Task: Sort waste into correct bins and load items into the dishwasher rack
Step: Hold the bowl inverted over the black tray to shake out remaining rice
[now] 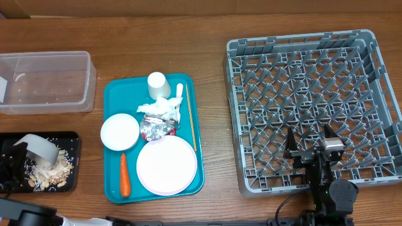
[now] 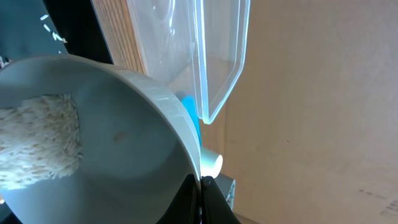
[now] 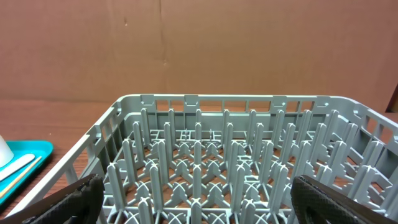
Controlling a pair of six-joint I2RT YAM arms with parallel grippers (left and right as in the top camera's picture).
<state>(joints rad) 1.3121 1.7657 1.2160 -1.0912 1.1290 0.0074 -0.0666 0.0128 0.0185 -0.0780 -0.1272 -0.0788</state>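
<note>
White, small and round, the small white round bowl (image 1: pixel 38 149) hangs tipped well off level above the shallow black rectangular tray (image 1: pixel 71 144) at the robot's near left. The left gripper (image 2: pixel 200 190) has its fingers pressed together on the bowl's rim, pinching it at one edge. In the left wrist view, a patch of pale shredded crumbs (image 2: pixel 37 143) clings to the bowl's inner wall. Below, a heap of beige food scraps (image 1: pixel 50 172) lies in the black tray. The clear plastic rectangular tub (image 1: pixel 88 81) sits just beyond the black tray, apart from the bowl.

The emptying step looks to be in hand but not finished, since crumbs remain inside. What matters for the move is that the bowl's mouth sits over the black tray, not over the clear tub, so a further tilt or shake should drop the rest there.

After that, the bowl belongs in the large square grey plastic dishwasher rack (image 1: pixel 295 44). That lies well apart to the robot's right, with the flat teal serving tray (image 1: pixel 113 94) between. The right gripper (image 1: pixel 309 141), jaws spread wide and holding nothing, hovers over the rack's near rows. It is by far the nearer arm to the rack, while the left is the nearer to both bins.
</note>
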